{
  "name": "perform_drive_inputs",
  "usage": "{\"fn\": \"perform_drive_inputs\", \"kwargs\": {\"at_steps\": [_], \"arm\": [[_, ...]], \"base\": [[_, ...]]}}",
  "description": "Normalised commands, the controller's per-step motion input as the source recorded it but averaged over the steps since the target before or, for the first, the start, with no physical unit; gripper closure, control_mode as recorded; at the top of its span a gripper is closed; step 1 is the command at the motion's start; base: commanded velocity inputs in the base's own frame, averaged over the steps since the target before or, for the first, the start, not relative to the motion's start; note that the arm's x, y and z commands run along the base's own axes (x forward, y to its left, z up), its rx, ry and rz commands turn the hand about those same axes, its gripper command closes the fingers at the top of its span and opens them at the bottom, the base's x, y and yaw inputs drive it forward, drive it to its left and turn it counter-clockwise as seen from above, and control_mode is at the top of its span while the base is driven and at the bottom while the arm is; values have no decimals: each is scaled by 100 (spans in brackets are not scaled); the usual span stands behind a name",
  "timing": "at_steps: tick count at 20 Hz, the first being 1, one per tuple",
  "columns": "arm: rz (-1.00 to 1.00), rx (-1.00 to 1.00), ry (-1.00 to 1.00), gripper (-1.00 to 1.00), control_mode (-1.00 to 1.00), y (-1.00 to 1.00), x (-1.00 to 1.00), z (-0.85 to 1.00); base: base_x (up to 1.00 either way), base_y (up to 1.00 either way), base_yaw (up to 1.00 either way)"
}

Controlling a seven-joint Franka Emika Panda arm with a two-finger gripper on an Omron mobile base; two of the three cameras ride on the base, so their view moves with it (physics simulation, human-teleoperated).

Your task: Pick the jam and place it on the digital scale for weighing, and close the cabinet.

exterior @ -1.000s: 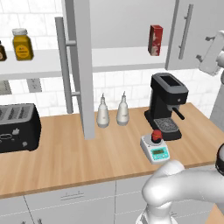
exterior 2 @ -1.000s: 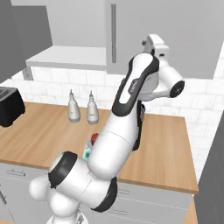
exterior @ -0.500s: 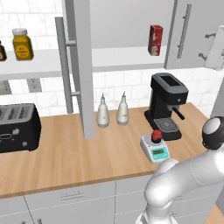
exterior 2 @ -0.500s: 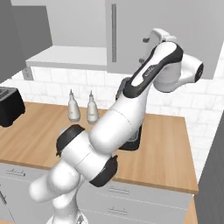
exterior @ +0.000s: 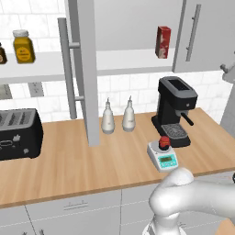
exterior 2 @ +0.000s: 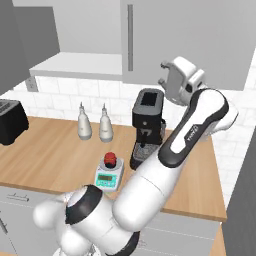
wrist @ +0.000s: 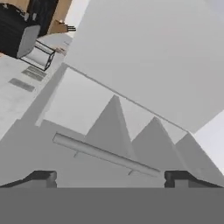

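Left base view: the jam (exterior: 164,142) sits on the plate of the digital scale (exterior: 163,155), which stands near the front edge of the desk (exterior: 69,165), just in front of the black coffee machine (exterior: 174,109). Above, the cabinet (exterior: 137,36) has its left door (exterior: 86,69) swung out edge-on toward the camera, while the right door (exterior: 202,34) lies nearly flat against the front. A red carton (exterior: 163,42) and an amber jar (exterior: 23,46) stand on the white shelf inside. Two white bottles (exterior: 118,116) stand side by side near the back wall, and a black toaster (exterior: 18,133) is at the left end.

Right base view: the gripper (exterior 2: 172,82) is held high beside the grey cabinet door, well above and to the right of the jam (exterior 2: 111,159) on the digital scale (exterior 2: 109,173).

Hand view: the gripper (wrist: 110,178) is released, its tips well apart, with the door's long bar handle (wrist: 107,155) lying across just beyond them, not touched. The toaster shows at the upper left corner.
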Motion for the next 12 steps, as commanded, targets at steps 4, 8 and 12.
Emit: {"fn": "perform_drive_inputs", "kwargs": {"at_steps": [4,8,12], "arm": [[-29,47,-25,-100,-100,19,-100,10],[-15,41,-11,-100,-100,13,-100,26],[-3,34,1,-100,-100,0,-100,48]], "base": [[0,0,0],[0,0,0],[0,0,0]]}}
